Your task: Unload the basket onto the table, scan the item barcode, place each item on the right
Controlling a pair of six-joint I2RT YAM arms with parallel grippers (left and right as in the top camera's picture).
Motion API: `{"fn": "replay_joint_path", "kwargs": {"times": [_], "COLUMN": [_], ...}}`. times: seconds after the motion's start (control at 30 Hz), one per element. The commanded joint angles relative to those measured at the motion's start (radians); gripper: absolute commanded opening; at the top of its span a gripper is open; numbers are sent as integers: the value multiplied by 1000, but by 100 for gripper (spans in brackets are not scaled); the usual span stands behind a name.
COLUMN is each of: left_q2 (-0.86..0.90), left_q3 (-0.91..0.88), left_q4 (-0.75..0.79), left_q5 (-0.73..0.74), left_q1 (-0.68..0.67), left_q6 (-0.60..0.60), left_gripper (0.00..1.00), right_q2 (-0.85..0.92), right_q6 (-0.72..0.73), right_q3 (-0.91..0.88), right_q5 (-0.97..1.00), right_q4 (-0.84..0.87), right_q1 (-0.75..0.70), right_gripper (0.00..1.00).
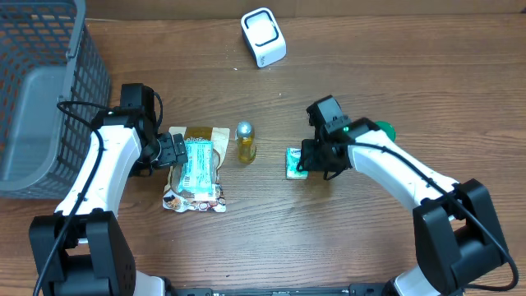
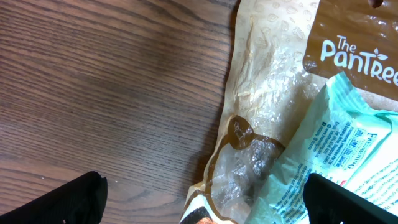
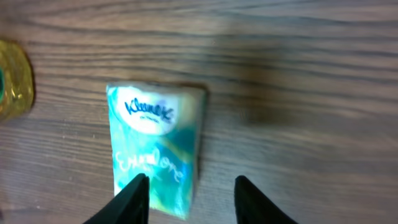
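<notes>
A wooden table (image 1: 394,66) is seen from overhead, w/ a grey mesh basket (image 1: 33,49) set at its far L corner. A brown "The PanTree" snack bag (image 1: 209,133) is laid flat L of centre, and a teal wipes pack (image 1: 197,164) is laid on top of it. The L gripper (image 1: 181,153) is held at the bag's L edge w/ its jaws spread wide; nothing is grasped. A white barcode scanner (image 1: 263,37) is stood at the far edge, well apart from both arms. The Kleenex pack (image 1: 293,163) is laid flat on the wood R of centre. The R gripper (image 3: 191,198) is held at its R edge, fingers parted, not clamped on it. A small yellow bottle (image 1: 245,142) w/ a silver cap is stood btwn bag and Kleenex pack. A green object (image 1: 385,129) is part hidden behind the R arm.
</notes>
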Motion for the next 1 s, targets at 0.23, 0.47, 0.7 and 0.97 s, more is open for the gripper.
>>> {"fn": "replay_joint_path", "kwargs": {"times": [0.23, 0.47, 0.7, 0.97], "left_q2": [4, 4, 4, 4], "left_q3": [15, 15, 15, 15], "left_q4": [-2, -2, -2, -2], "left_q5": [8, 8, 8, 8], "left_q1": [-3, -3, -3, -3], "left_q6": [11, 11, 11, 11], "left_gripper": [100, 100, 99, 99], "right_q2": [9, 79, 149, 221], "right_q6": [45, 114, 125, 125], "right_q3": [171, 168, 168, 168], "right_q5": [82, 248, 380, 378], "right_q4": [-96, -92, -65, -44], "right_q1": [92, 212, 263, 264], "right_gripper": [44, 45, 45, 46]}}
